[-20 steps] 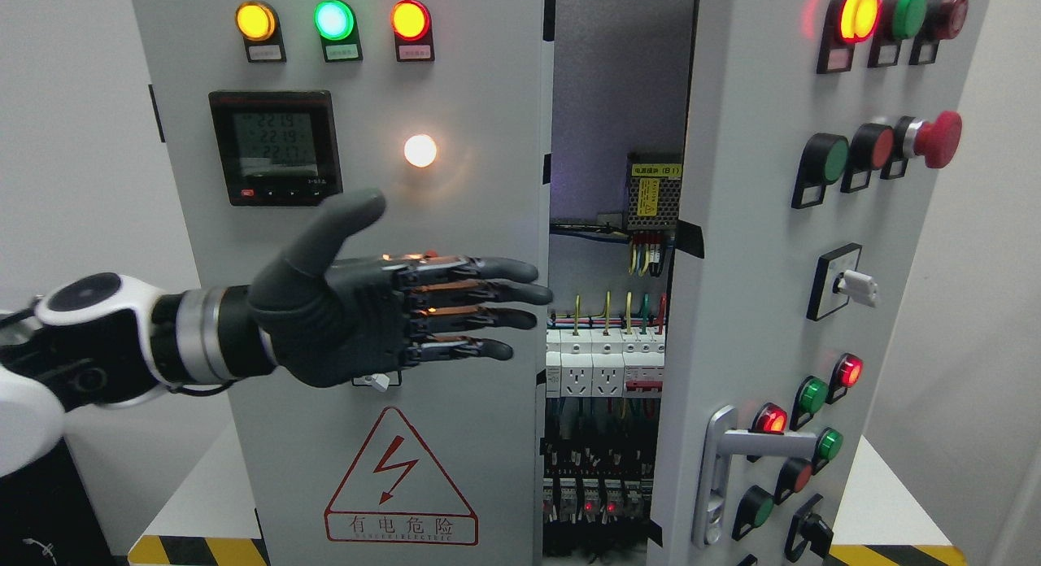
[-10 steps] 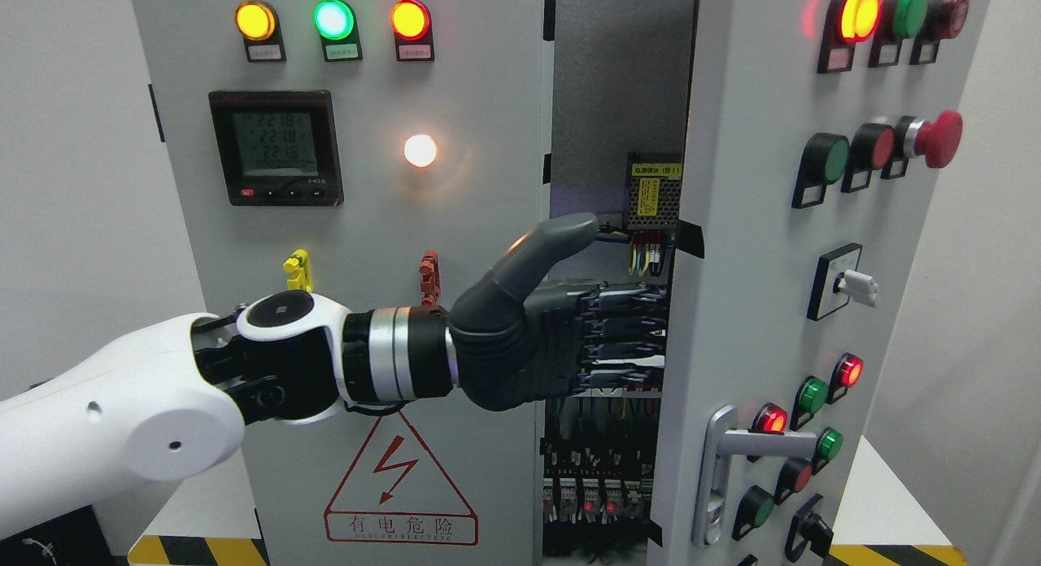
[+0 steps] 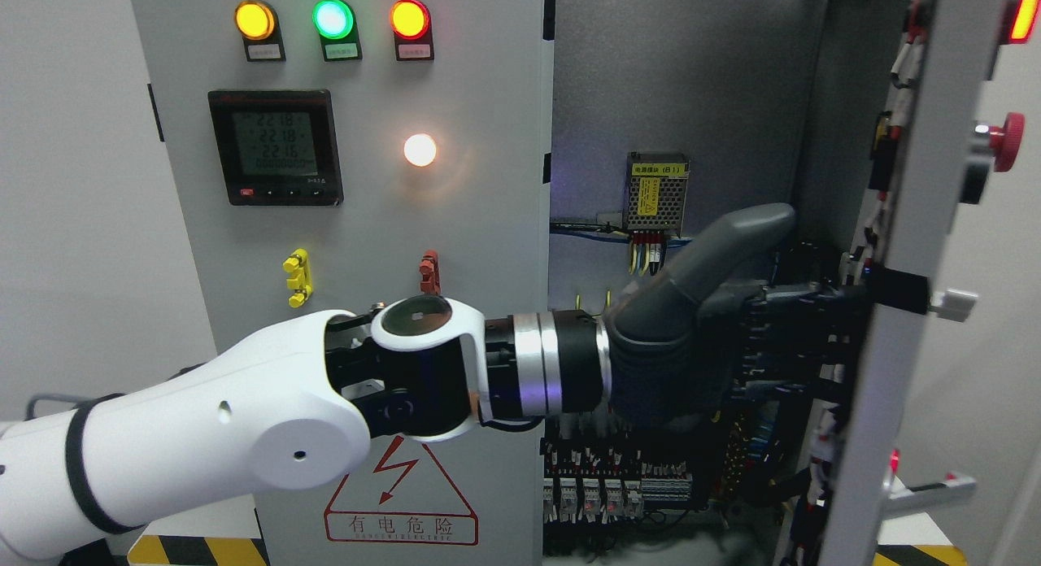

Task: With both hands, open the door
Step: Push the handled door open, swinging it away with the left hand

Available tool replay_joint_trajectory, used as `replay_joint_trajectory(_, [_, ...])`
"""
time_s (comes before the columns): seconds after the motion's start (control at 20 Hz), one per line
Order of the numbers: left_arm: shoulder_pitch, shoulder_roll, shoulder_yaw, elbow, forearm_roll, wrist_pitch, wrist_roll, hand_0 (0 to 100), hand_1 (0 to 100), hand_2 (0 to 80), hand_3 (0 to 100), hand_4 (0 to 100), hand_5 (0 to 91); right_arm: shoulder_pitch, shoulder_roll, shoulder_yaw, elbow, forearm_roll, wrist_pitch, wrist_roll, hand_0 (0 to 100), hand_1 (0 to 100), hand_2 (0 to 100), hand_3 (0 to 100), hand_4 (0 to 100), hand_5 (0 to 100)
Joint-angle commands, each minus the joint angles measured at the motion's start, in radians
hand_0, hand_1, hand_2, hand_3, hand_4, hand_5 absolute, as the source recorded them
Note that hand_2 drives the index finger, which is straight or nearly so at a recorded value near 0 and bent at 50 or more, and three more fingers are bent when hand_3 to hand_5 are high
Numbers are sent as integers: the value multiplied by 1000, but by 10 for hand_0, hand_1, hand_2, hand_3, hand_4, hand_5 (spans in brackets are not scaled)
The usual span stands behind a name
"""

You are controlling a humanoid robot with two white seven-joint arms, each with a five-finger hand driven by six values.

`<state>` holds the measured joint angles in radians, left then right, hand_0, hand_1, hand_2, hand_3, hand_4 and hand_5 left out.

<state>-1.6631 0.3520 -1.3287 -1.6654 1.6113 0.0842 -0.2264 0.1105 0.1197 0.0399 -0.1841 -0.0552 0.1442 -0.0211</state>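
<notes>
With its white arm stretched across from the left, the dark grey left hand reaches with only its fingertips to the inner face of the tall grey metal right-hand cabinet door, fingers extended side by side toward the door and thumb lifted clear above them; it grips nothing, only presses. That door stands swung well out, nearly edge-on to the camera, so that only a sliver of its front shows: a red mushroom push-button near the top and a silver lever handle low down, both to the right of the door's edge. Left of the door the cabinet interior is exposed, with a perforated metal power supply carrying a yellow label on the back wall and rows of white and grey circuit breakers below the hand. Further left of the door, the grey left-hand cabinet panel, with its lamps and digital meter, stands closed.

The step in hand appears to be the push-out itself: the door is mostly open and the fingers are driving it wider. The right hand is not in view. Judging from this, the next move calls for continued outward pressure while the fingers stay clear of the wiring bundles on the door's inner face, where they could snag.
</notes>
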Motion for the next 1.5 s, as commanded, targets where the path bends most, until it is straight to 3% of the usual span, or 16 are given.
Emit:
replay_joint_trajectory(0.0, [0, -322, 71, 48, -54, 5, 56, 0, 0, 0, 0, 0, 0, 0, 0, 0, 0, 0, 0, 0, 0, 0, 0, 0, 0, 0])
replay_joint_trajectory(0.15, [9, -441, 89, 145, -57, 5, 114, 0, 0, 0, 0, 0, 0, 0, 0, 0, 0, 0, 0, 0, 0, 0, 0, 0, 0, 0])
replay_joint_trajectory(0.3, [19, -542, 86, 266, -79, 5, 127, 0, 0, 0, 0, 0, 0, 0, 0, 0, 0, 0, 0, 0, 0, 0, 0, 0, 0, 0])
replay_joint_trajectory(0.55, [26, -547, 77, 319, -117, -1, 130, 0, 0, 0, 0, 0, 0, 0, 0, 0, 0, 0, 0, 0, 0, 0, 0, 0, 0, 0])
replay_joint_trajectory(0.75, [26, -547, 74, 311, -103, -3, 248, 0, 0, 0, 0, 0, 0, 0, 0, 0, 0, 0, 0, 0, 0, 0, 0, 0, 0, 0])
replay_joint_trajectory(1.15, [32, -544, 72, 282, -111, 8, 254, 0, 0, 0, 0, 0, 0, 0, 0, 0, 0, 0, 0, 0, 0, 0, 0, 0, 0, 0])
replay_joint_trajectory(1.25, [52, -448, 83, 178, -114, 47, 251, 0, 0, 0, 0, 0, 0, 0, 0, 0, 0, 0, 0, 0, 0, 0, 0, 0, 0, 0])
replay_joint_trajectory(1.45, [155, -118, 92, -31, -111, 78, 211, 0, 0, 0, 0, 0, 0, 0, 0, 0, 0, 0, 0, 0, 0, 0, 0, 0, 0, 0])
